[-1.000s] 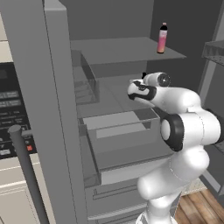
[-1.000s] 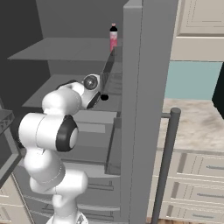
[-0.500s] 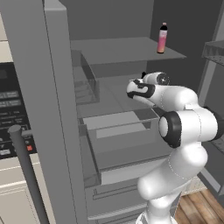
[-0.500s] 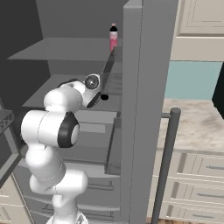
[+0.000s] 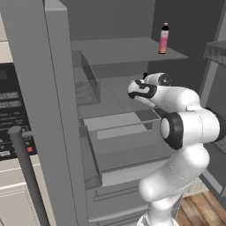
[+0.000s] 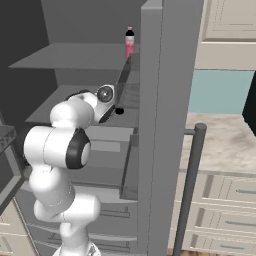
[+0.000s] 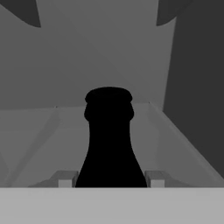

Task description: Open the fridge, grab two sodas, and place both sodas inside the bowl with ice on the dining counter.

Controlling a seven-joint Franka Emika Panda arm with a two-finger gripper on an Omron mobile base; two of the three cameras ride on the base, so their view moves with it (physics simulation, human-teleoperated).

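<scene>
The fridge [image 5: 48, 88] stands open, its door edge [image 6: 160, 125] close on the right. My gripper [image 7: 110, 179] reaches in over the middle shelf and is shut on a dark soda [image 7: 109, 144]. The bottle's neck rises upright between the fingertips [image 7: 65, 179], which press on both its sides. In the base views the hand [image 5: 142, 89] hovers at that shelf, with the dark soda's cap [image 6: 119, 111] showing beside it. The pink soda [image 5: 163, 39] stands upright on the top shelf's right end [image 6: 129, 43]. The bowl and the dining counter are out of view.
A clear crisper drawer [image 5: 123, 145] juts out below the hand. The right door's shelves [image 5: 216, 48] hang close to my elbow. An oven with a black panel [image 5: 13, 114] and the left fridge door's bar handle lie left; cream drawers [image 6: 225, 200] and the door's handle [image 6: 190, 190] lie right.
The arm has stayed almost still at the middle shelf, with the hand shifting only slightly. The pink soda has not moved.
</scene>
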